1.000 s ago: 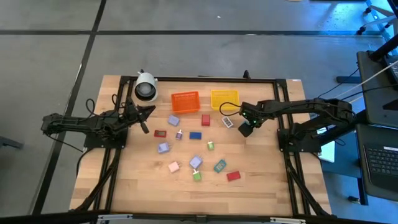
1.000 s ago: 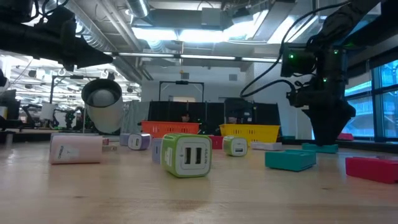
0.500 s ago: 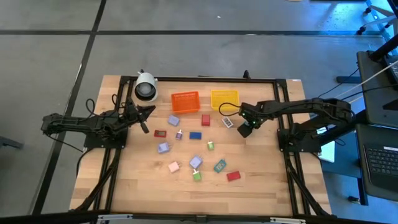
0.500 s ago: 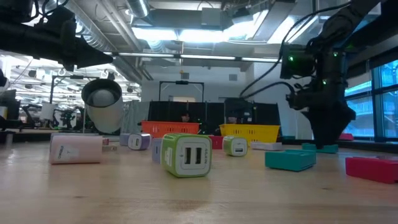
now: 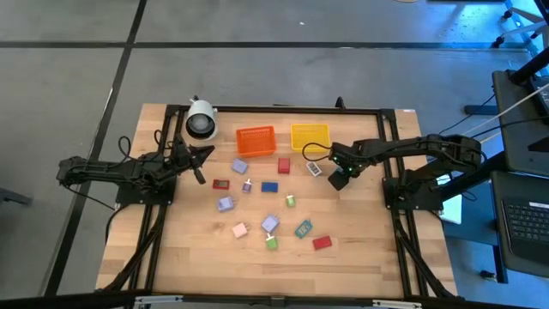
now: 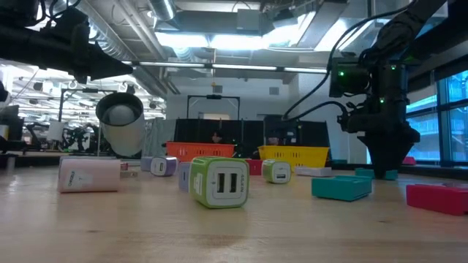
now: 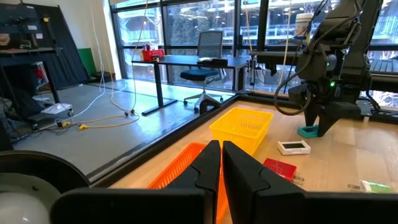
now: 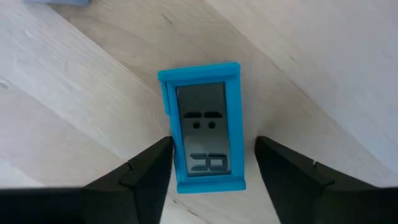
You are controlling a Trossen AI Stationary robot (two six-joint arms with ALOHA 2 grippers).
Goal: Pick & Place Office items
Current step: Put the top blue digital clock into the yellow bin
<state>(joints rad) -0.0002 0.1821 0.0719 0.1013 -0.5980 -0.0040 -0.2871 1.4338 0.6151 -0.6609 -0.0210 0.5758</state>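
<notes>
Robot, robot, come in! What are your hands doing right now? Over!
Right gripper open, straddling blue flat clock-like block on wooden table. Left gripper shut, waiting near orange mesh bin. Nothing in the way.

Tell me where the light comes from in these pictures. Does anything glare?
Low view: the ceiling strip lights glare white, leaving the right tool a dark silhouette. Left wrist view: daylight pours through the windows and shines off the floor. Right wrist view: the blue LCD gadget is evenly lit, with no glare on its screen. High view: flat overhead light, only faint shadows.
</notes>
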